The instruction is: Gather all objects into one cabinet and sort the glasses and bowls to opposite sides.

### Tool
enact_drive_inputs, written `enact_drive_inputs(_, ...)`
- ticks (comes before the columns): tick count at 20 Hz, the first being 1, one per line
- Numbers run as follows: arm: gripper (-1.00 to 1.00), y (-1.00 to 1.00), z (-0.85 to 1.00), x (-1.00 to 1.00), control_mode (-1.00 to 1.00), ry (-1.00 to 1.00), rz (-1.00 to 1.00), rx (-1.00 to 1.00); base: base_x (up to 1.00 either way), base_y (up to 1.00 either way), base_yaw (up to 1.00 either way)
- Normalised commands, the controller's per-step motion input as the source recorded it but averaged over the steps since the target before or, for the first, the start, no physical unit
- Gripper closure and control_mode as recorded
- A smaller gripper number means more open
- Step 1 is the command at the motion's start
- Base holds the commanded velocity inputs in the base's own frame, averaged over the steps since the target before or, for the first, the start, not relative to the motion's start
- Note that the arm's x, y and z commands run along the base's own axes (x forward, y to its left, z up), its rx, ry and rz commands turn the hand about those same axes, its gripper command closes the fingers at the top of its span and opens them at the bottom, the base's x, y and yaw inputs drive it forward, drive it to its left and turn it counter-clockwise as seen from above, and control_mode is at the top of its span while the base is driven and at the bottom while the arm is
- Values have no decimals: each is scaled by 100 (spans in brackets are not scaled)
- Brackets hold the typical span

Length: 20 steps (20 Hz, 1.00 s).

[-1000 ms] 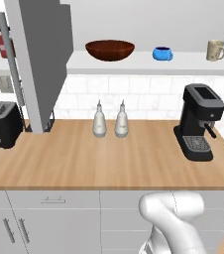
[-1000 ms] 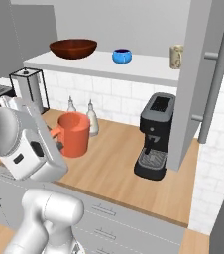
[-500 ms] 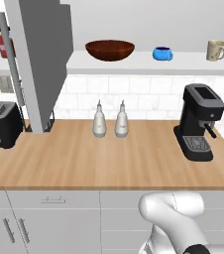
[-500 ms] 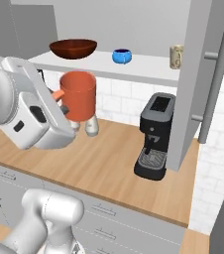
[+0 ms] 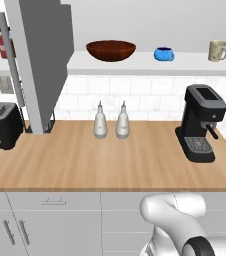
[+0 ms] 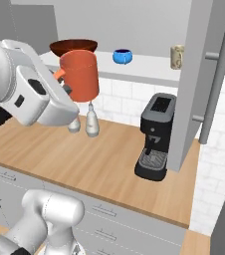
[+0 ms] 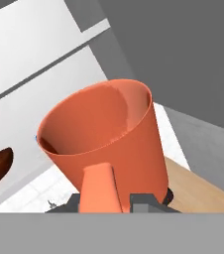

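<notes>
Gripper (image 7: 106,201) jaws clamped on handle of orange mug (image 6: 79,74); mug upright, lifted well above wooden surface (image 5: 85,160), in front of cabinet (image 5: 135,64) shelf edge in right base view. On shelf board, L to R: brown bowl (image 5: 110,50), blue cup (image 5: 163,54), beige mug (image 5: 216,50), all apart. On surface: two shakers (image 5: 111,121) side by side, coffee machine (image 5: 201,122) at right, toaster (image 5: 1,125) at far left.

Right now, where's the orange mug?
The orange mug is held up in the gripper by its handle, at the left of the right base view, in front of the brown bowl on the cabinet shelf.
</notes>
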Motion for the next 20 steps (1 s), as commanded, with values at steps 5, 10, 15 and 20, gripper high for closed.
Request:
enact_drive_inputs(5, 100, 0, 2, 55, -100, -5, 0, -16, 0, 0, 0)
enact_drive_inputs(10, 100, -9, -5, 82, -100, -4, 0, 0, 0, 0, 0)
enact_drive_inputs(15, 100, 0, 0, 77, -100, 0, 0, 12, 0, 0, 0)
enact_drive_inputs(20, 100, 0, 0, 82, -100, 1, 1, 4, 0, 0, 0)
